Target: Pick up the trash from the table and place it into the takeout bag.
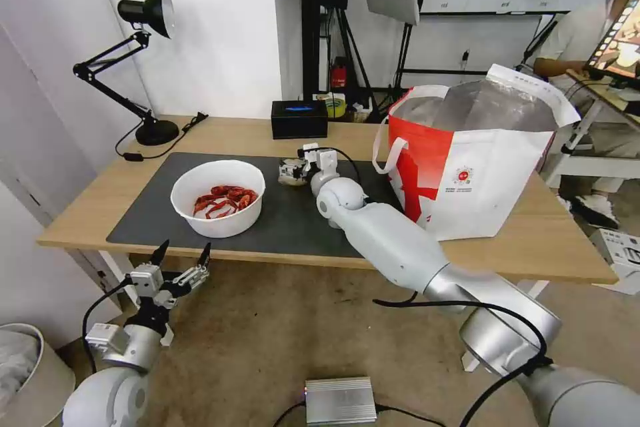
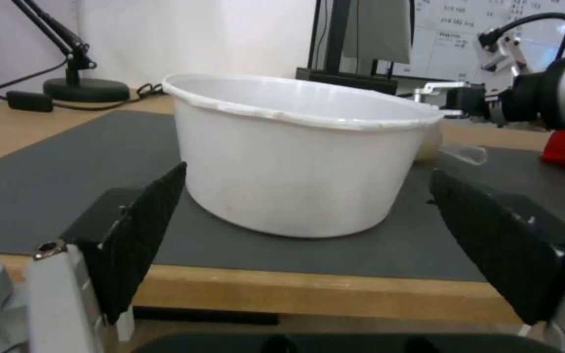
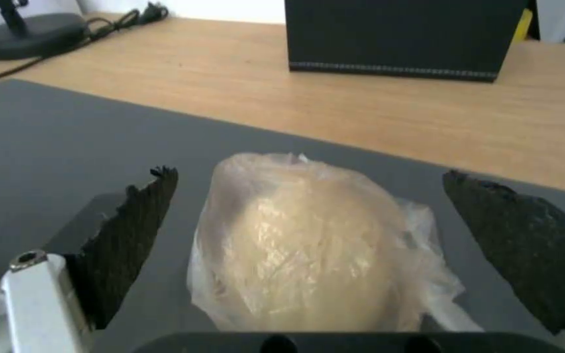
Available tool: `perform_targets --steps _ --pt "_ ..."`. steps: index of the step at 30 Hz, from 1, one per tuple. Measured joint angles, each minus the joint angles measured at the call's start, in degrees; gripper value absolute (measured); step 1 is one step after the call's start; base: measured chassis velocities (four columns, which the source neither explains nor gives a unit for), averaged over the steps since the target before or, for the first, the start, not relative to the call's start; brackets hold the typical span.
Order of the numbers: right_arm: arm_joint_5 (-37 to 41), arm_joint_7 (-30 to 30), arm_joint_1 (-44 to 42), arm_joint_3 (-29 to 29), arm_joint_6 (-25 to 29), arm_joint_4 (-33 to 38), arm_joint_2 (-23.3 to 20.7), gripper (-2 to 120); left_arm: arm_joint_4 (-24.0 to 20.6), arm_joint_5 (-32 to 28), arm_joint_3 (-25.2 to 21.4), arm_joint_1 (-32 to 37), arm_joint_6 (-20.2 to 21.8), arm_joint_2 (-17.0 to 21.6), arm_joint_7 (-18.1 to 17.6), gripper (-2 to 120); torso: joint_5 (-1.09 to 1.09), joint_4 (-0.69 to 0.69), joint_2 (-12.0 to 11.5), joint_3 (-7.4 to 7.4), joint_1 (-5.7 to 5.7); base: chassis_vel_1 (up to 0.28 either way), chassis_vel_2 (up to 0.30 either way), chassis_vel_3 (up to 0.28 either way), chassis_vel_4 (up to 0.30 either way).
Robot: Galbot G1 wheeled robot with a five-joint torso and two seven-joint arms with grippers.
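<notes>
Your white bowl (image 1: pixel 219 197) sits on the near left part of the dark grey mat (image 1: pixel 147 200) and holds red shells (image 1: pixel 225 199). From the left wrist view its wall (image 2: pixel 295 171) stands upright, set on the mat beyond the table's front edge. The takeout bag (image 1: pixel 477 167) stands open-mouthed on the table (image 1: pixel 227 133) at the right, its foil lining exposed and a white strap handle (image 1: pixel 389 150) drooping toward the mat; you cannot tell what lies inside it.

The beige lump in clear wrap (image 3: pixel 305 247) rests on the mat between the bowl and the bag. Your right gripper (image 1: pixel 295 170) reaches over the mat to it, with its fingers (image 3: pixel 132 240) spread wide on either side of the lump and touching neither flank.

Your left gripper (image 1: pixel 181 259) is held a little above table height, in front of the table's near edge, its two fingers (image 2: pixel 139 235) parted wide and holding nothing, facing the bowl.

At the back of the table a black box (image 1: pixel 299 119) stands beyond the lump, and a black desk lamp (image 1: pixel 143 67) stands at the far left corner. The right forearm (image 1: pixel 393 243) crosses the table's front edge between the bowl and the bag.
</notes>
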Motion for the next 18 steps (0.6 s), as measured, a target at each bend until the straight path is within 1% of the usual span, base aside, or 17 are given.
perform_targets --steps 8,12,14,15,17,18 --pt "-1.0 0.1 0.0 0.7 -0.8 -1.5 0.8 100 -0.1 0.1 0.1 0.0 0.0 -0.3 0.0 100 0.0 -0.01 0.0 0.0 0.0 0.0 0.0 0.0 0.0" --pt "-1.1 0.3 -0.1 1.0 -1.8 -1.8 1.1 96 -0.1 0.3 0.1 -0.1 0.0 -0.5 0.0 100 0.0 0.0 0.0 0.0 0.0 0.0 0.0 0.0 0.0" --pt "-1.2 0.3 -0.4 1.2 -2.1 -1.9 1.2 86 0.0 0.4 0.2 -0.1 0.0 -0.6 0.0 100 0.0 -0.01 0.0 0.0 0.0 0.0 0.0 0.0 0.0" --pt "-1.2 0.3 -0.4 1.2 -2.1 -1.9 1.2 86 0.0 0.4 0.2 -0.1 0.0 -0.6 0.0 100 0.0 -0.01 0.0 0.0 0.0 0.0 0.0 0.0 0.0" --pt "-1.6 0.3 -0.6 1.4 -2.2 -2.1 1.4 77 0.0 0.4 0.2 -0.1 0.0 -0.8 0.0 100 0.0 0.0 0.0 0.0 0.0 0.0 0.0 0.0 0.0" --pt "-1.6 0.3 -0.6 1.4 -2.2 -2.1 1.4 77 0.0 0.4 0.2 -0.1 0.0 -0.8 0.0 100 0.0 0.0 0.0 0.0 0.0 0.0 0.0 0.0 0.0"
